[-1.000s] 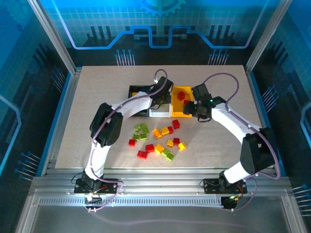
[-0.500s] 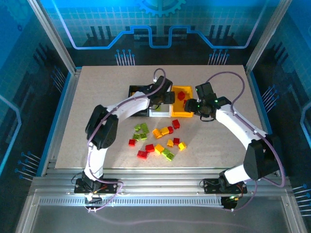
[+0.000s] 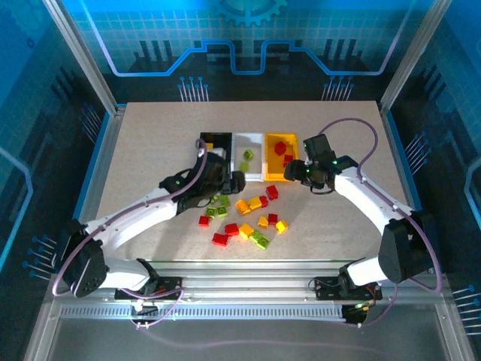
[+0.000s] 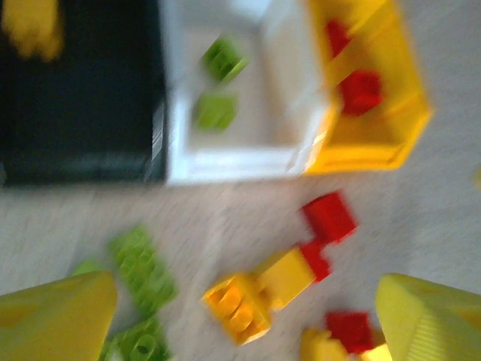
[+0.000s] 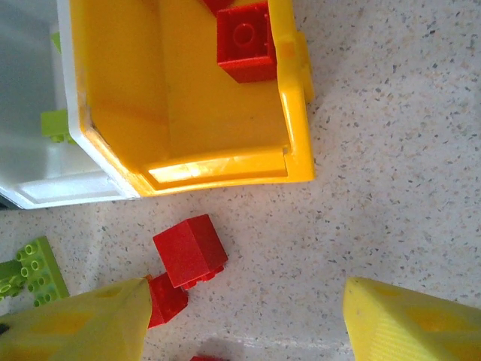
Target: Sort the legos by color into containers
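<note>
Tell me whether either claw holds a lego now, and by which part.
Nothing is held. The left claw is open above loose legos on the table; the right claw is open near the yellow bin, nothing between its fingers.

We count three bins: black bin (image 4: 83,120), white bin (image 4: 240,162), yellow bin (image 4: 361,158). In them we see one yellow brick (image 4: 30,26), two green bricks (image 4: 224,59) and two red bricks (image 4: 361,90). On the tabletop (image 3: 150,150) lie roughly fifteen loose bricks (image 3: 232,229); their huddle blocks an exact count.
</note>
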### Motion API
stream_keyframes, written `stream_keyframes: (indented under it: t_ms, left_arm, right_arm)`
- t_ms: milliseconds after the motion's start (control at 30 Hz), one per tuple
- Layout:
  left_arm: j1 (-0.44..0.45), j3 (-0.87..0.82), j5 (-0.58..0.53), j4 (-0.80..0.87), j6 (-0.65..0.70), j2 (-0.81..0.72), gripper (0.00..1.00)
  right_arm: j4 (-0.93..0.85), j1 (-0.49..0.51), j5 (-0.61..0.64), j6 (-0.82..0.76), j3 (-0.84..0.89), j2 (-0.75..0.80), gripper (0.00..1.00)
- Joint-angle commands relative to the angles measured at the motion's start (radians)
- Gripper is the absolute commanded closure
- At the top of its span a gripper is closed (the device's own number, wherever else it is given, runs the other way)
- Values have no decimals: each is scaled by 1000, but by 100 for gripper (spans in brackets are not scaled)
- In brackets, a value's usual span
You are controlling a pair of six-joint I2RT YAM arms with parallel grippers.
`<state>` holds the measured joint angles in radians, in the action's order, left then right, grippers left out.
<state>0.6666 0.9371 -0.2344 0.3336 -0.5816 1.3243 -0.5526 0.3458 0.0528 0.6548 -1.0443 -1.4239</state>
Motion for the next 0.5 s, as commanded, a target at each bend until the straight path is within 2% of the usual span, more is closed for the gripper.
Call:
stream_keyframes:
  t_ms: [0, 100, 267, 467]
  left_arm:
    - [-74, -113, 70, -14, -47, -29, 21]
    - [-117, -135, 94, -36, -30, 15, 19]
    - [-128, -115, 6, -39, 25, 147, 20]
    - [-140, -98, -26, -88, 29, 254, 20]
  right_arm:
    - [26, 1, -19, 13, 14, 25, 31]
    - [24, 4, -20, 19, 10, 20, 31]
    - [16, 6, -3, 16, 10, 34, 31]
    - [6, 5, 7, 11, 9, 48, 31]
